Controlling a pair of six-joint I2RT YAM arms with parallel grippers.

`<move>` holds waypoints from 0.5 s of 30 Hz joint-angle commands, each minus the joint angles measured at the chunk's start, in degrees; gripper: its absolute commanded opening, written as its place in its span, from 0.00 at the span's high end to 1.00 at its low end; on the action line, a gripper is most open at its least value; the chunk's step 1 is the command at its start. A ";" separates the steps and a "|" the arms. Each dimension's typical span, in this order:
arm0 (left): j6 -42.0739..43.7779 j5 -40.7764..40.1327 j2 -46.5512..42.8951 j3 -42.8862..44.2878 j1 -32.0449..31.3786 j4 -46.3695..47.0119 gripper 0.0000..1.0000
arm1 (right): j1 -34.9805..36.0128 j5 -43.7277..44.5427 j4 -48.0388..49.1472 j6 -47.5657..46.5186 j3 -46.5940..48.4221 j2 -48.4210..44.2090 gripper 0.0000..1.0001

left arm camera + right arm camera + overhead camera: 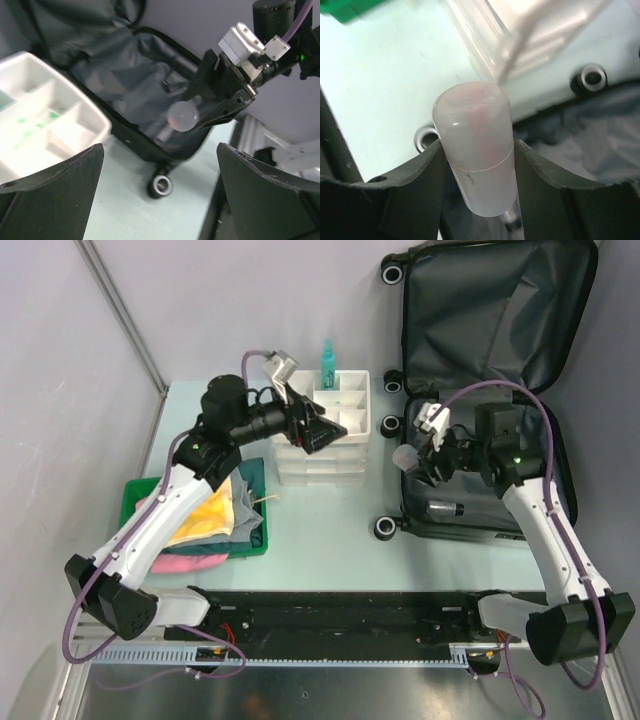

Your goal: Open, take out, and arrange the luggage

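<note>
Luggage (490, 320) is open at the right side of the table (330, 540). Its lower half lies flat and the lid is raised at the far side, with the dark grey lining facing the top camera. The wheel end points left, toward the white drawer box (340, 400), so its long axis runs across the table, left to right; the two open halves together stretch from near to far. My right gripper (420, 460) sits over the wheel-end rim of the lower half, between the two near wheels, above the lining and not touching it. Its jaws are clamped on a frosted bottle (475, 150), pinkish and translucent. Both fingers (415, 175) press its sides, and the rounded end sticks out past the tips, over the rim on the drawer-box side. In the left wrist view the bottle hangs above the lining (130, 85). My left gripper (325, 430) hovers over the drawer box, just left of the luggage and apart from it. Its jaws are spread wide with nothing between them, aimed toward the case. A teal bottle (327, 360) stands in the box's far compartment. The green tray (135, 500) with folded cloths is at the far left, well apart from the luggage.
</note>
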 commanded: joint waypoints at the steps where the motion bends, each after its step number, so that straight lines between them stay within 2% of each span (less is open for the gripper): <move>1: -6.00 3.16 0.69 2.12 -5.34 -2.01 0.00 | 10.06 0.62 11.57 14.78 -1.16 -3.99 0.68; 6: -7.67 1.76 2.44 1.50 -9.47 -2.10 0.00 | 12.63 1.33 18.69 24.62 -1.60 -4.61 0.71; 15: -10.57 0.00 6.92 2.91 -10.79 -1.92 0.01 | 15.71 1.16 18.52 24.02 -1.60 -3.91 0.71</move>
